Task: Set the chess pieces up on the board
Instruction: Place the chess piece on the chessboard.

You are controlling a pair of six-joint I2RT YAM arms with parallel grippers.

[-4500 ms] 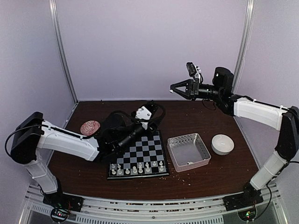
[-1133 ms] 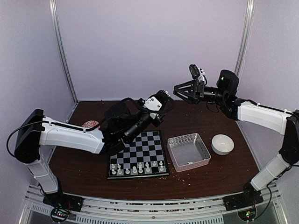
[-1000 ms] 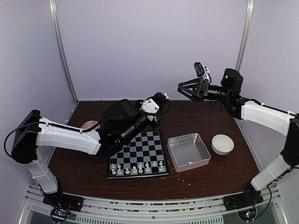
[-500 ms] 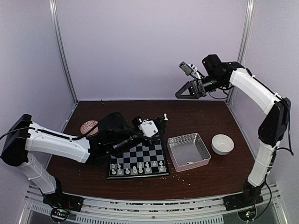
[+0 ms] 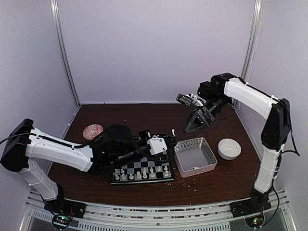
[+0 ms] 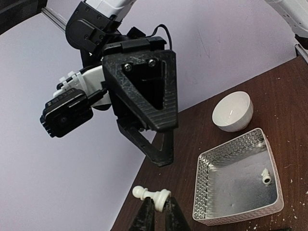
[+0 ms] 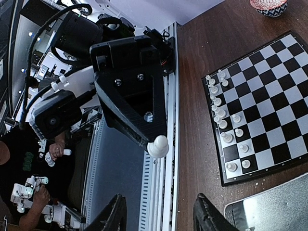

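The board (image 5: 146,165) lies in front of the left arm, with several white chess pieces (image 5: 142,174) in its two near rows, also seen from the right wrist (image 7: 222,122). My left gripper (image 5: 169,136) hangs just past the board's right edge, shut on the base of a white pawn (image 6: 152,195) that stands upright between its fingers (image 6: 146,217). That held pawn (image 7: 158,146) faces the right wrist camera. My right gripper (image 5: 191,126) is open and holds nothing, above the far left corner of the tray (image 5: 211,159), pointing at the left gripper. One more white piece (image 6: 264,177) lies in the tray.
The silver tray (image 6: 204,185) sits right of the board, a white bowl (image 5: 229,148) to its right. A pink patterned bowl (image 5: 93,131) stands left of the board. Pale crumbs dot the brown table (image 5: 211,185). The right gripper's black fingers (image 6: 144,103) loom close ahead of the left wrist.
The right arm has swung down from higher up, still well above the tray. The left gripper, now shut on the pawn, has dropped lower by the board's right edge.
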